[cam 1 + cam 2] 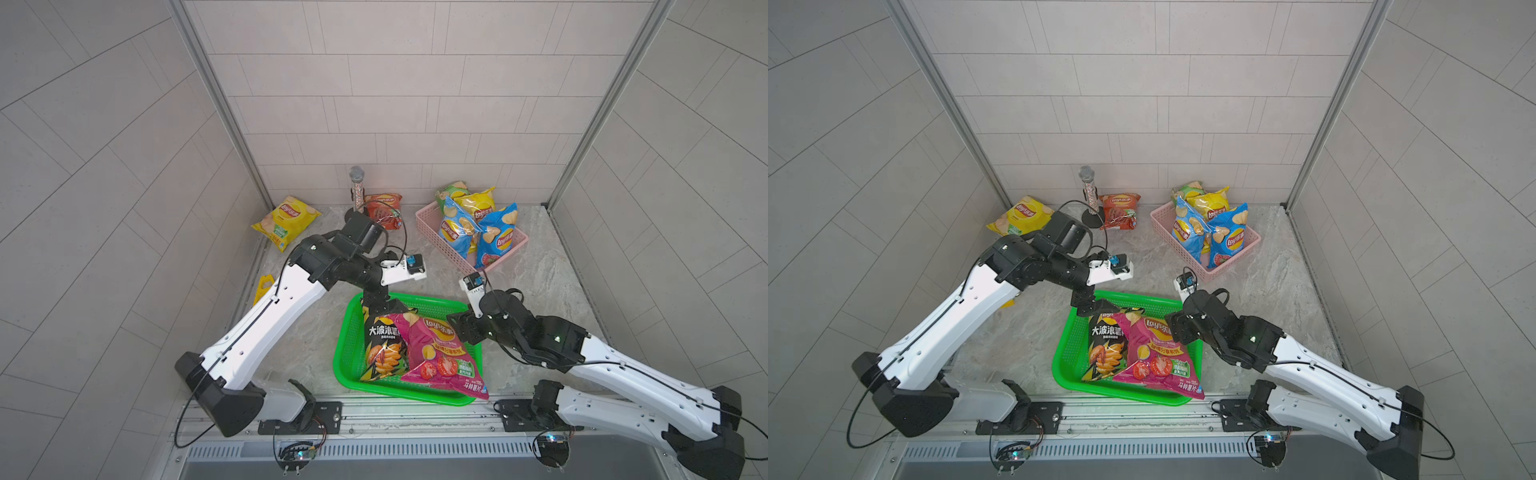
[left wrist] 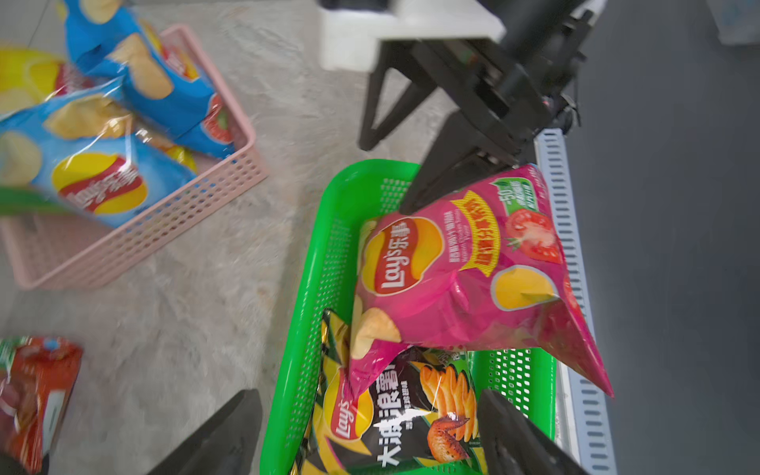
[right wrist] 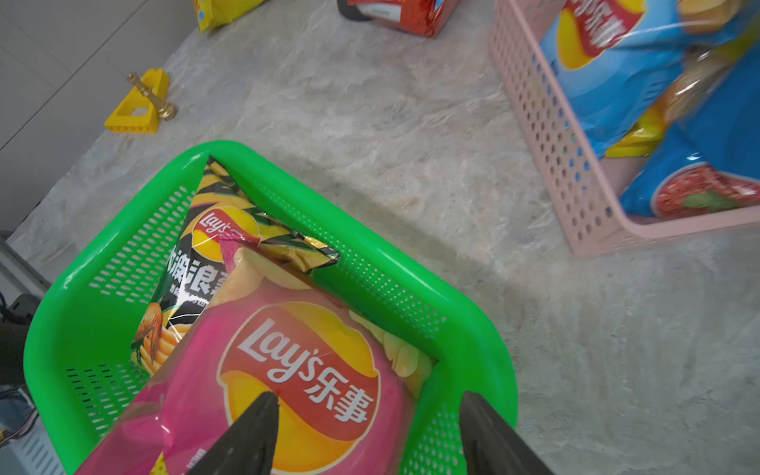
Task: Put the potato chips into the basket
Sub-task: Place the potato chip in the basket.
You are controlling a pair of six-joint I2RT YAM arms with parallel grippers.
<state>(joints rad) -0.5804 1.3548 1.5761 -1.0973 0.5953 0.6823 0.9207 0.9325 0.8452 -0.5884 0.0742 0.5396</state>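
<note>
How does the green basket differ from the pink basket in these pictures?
The green basket sits in front; the pink basket stands farther back, to the right. The green basket holds a black bag and a magenta bag; the pink basket holds more, among them a blue bag. Both are perforated plastic.
</note>
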